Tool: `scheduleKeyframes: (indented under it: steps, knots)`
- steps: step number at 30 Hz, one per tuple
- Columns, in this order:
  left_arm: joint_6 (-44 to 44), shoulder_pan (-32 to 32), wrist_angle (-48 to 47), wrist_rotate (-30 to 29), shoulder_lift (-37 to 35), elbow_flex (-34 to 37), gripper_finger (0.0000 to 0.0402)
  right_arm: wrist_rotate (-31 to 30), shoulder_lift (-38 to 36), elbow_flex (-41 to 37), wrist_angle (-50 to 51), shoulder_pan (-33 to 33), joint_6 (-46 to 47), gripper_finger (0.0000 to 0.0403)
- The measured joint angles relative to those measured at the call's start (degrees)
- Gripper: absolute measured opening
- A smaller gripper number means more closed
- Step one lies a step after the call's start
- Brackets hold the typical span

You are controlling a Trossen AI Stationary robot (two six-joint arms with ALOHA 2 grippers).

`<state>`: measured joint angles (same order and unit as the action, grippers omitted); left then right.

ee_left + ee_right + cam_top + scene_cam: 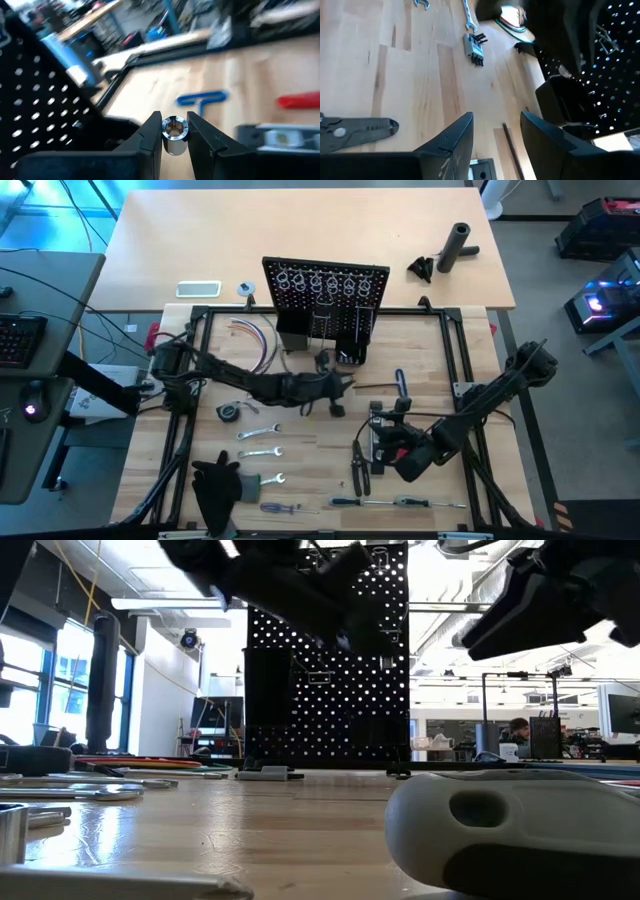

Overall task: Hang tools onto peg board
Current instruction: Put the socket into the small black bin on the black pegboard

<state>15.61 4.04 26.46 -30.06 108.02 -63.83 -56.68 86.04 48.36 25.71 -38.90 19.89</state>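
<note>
The left gripper (173, 131) pinches a small shiny socket (174, 131) between its two fingers. It hangs over the middle of the table, just at 6 o'clock from the black peg board (325, 290), which stands upright at 12 o'clock on the table (300, 450). The right gripper (496, 131) is open and holds nothing. It hovers at 4 o'clock over the wood. Wrenches (258, 452) lie flat at 8 o'clock, and screwdrivers (400, 502) lie at 6 o'clock.
</note>
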Motion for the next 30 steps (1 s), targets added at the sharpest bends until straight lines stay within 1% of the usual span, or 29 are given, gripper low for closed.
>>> scheduleKeyframes:
  steps: [4, 8, 14, 17, 20, 25, 30]
  knots:
    - [1.85, -0.89, -2.92, -3.88, 3.82, -4.99, 0.0058, 0.08, 0.00, 0.00, 2.57, -1.38, 3.66, 0.0158]
    - [2.62, -2.20, -5.50, -6.20, 6.20, -8.28, 0.0058, -0.10, 0.00, 0.00, 4.95, -2.60, 7.05, 0.0158]
    - [-0.74, -5.45, -12.31, -6.03, 8.15, -11.31, 0.0058, -0.36, 0.02, -0.46, 5.59, -3.69, 9.28, 0.0158]
    - [-2.32, -6.78, -14.78, -3.71, 8.40, -11.74, 0.0063, -0.47, 0.02, -0.46, 5.77, -3.69, 9.71, 0.0158]
    - [-4.75, -7.26, -15.88, -2.62, 8.47, -11.74, 0.0089, -0.56, 0.02, -0.46, 5.82, -3.64, 9.87, 0.0158]
    - [-5.07, -7.30, -15.77, -2.82, 8.54, -11.71, 0.0141, -0.58, 0.04, -0.46, 5.82, -3.64, 9.87, 0.0158]
    - [-5.05, -6.10, -15.84, -3.37, 8.39, -11.69, 0.0170, -0.49, 0.04, -0.46, 5.77, -3.64, 9.86, 0.0158]
